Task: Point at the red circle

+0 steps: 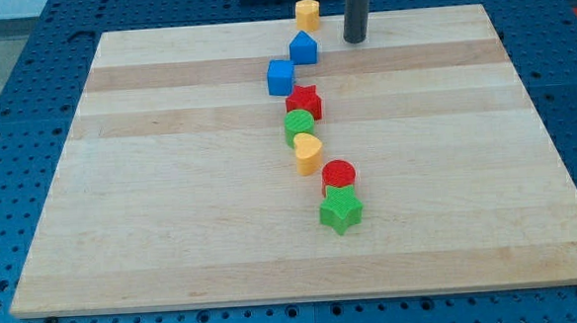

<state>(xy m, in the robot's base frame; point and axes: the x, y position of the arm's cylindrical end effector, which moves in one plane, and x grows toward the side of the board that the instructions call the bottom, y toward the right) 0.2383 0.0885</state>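
Observation:
The red circle [339, 175] sits on the wooden board [171, 187] a little below the middle, touching the green star [341, 210] below it. My tip [355, 39] is near the board's top edge, far above the red circle and to the right of the blue pentagon-like block [303, 48] and the yellow block [307, 13]. The tip touches no block.
A chain of blocks runs down the middle: a blue cube [280, 78], a red star [304, 102], a green circle [300, 126] and a yellow heart [309, 152]. A blue pegboard table [27, 86] surrounds the board.

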